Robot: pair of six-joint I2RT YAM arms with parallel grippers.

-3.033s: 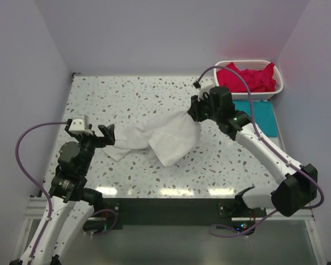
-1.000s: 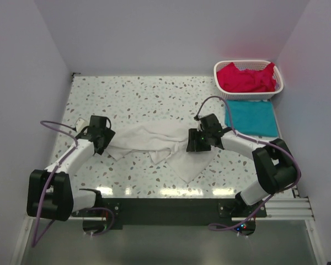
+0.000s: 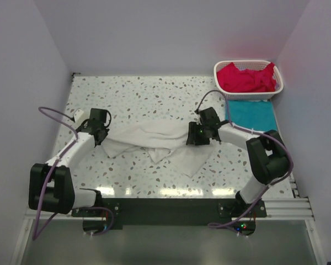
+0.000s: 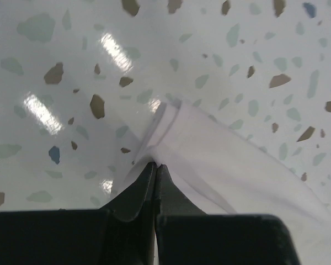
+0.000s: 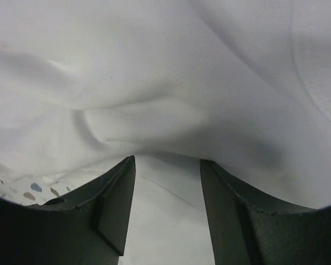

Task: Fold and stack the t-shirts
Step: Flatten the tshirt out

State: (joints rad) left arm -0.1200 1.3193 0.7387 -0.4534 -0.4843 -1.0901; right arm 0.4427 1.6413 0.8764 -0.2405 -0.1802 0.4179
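Since a second ago: my left claw (image 4: 154, 165) gone from wide to shut, now pinching hem of white t-shirt (image 3: 154, 144). Shirt stretches from its tips toward my right claw (image 5: 166, 165), which is half-spread, cloth bunched just ahead of tips, no pinch seen. Step in hand: laying shirt flat before folding. Next, likely: right claw closes on cloth, both pull apart evenly.

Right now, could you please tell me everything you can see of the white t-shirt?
The white t-shirt is soft, plain fabric, lying crumpled and stretched sideways across the speckled table, one corner trailing toward the near edge. It is not yet folded. The left claw is shut on a hemmed edge at its left end; the right claw stands open over its right end.
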